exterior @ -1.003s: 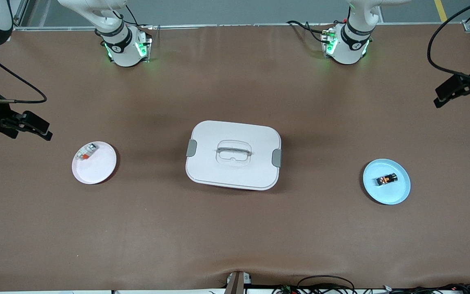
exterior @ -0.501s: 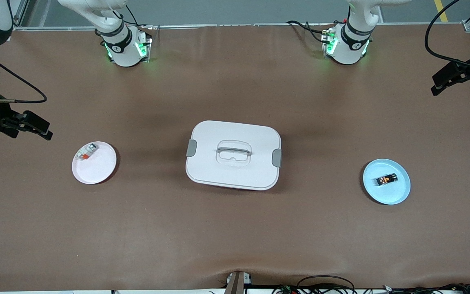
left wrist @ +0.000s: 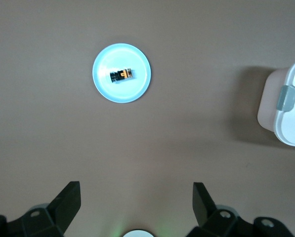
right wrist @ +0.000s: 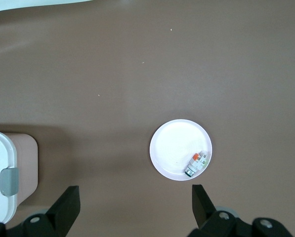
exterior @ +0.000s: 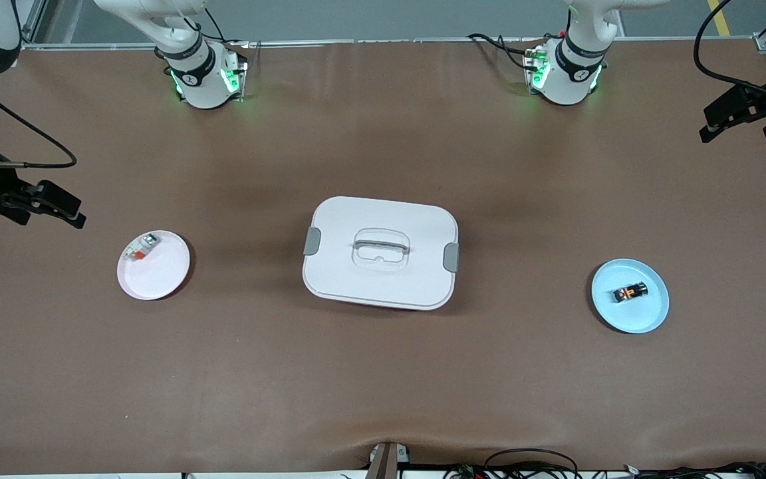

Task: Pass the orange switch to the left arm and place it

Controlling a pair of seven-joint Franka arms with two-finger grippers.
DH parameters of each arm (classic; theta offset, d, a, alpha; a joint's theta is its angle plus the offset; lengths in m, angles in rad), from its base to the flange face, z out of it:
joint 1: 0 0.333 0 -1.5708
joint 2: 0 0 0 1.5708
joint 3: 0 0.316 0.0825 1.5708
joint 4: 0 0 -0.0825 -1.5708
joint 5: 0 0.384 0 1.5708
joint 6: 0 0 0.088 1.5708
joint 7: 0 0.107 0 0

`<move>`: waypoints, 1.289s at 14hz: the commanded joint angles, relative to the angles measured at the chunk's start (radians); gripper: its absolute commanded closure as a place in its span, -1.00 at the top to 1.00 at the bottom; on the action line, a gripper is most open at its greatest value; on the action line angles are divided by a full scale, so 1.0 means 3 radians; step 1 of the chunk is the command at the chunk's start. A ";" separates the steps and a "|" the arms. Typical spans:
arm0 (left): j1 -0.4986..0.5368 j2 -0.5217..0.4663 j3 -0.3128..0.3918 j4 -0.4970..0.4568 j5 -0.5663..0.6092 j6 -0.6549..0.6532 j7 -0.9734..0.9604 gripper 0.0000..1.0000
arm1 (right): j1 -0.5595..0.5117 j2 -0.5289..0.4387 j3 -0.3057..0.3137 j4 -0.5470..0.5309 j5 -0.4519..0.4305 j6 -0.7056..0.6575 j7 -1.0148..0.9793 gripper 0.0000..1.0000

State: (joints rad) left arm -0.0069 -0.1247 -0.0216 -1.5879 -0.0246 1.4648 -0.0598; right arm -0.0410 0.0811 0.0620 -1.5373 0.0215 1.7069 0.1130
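The orange switch (exterior: 630, 292) lies on the white plate (exterior: 649, 316) near the right arm's end of the table, untouched. The right tool, jaws wide, should descend squarely over it. The left tool, also wide, stays clear of the box (exterior: 380, 253).

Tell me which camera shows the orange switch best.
The right wrist view: the orange switch lies unobstructed on the white plate. The front view shows it smaller; the left wrist view doesn't show it.
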 commanded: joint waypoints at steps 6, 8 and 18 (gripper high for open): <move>-0.0028 -0.0116 -0.0178 -0.0188 -0.0061 0.0031 0.0051 1.00 | -0.0006 0.0006 0.0008 0.0052 -0.0015 -0.0050 0.0048 1.00; -0.0023 -0.0091 -0.0209 -0.0188 -0.0036 0.0031 0.0051 1.00 | -0.0012 0.0006 0.0008 0.0052 -0.0015 -0.0050 0.0043 1.00; -0.0023 0.0129 -0.0204 0.0036 -0.0015 0.0026 -0.0046 1.00 | -0.0022 0.0006 -0.0002 0.0052 -0.0026 -0.0182 0.0043 1.00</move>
State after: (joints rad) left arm -0.0119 -0.1148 -0.0803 -1.6109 -0.0321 1.4751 -0.0611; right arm -0.0410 0.0812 0.0595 -1.5372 0.0215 1.6833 0.1131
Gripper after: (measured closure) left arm 0.000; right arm 0.000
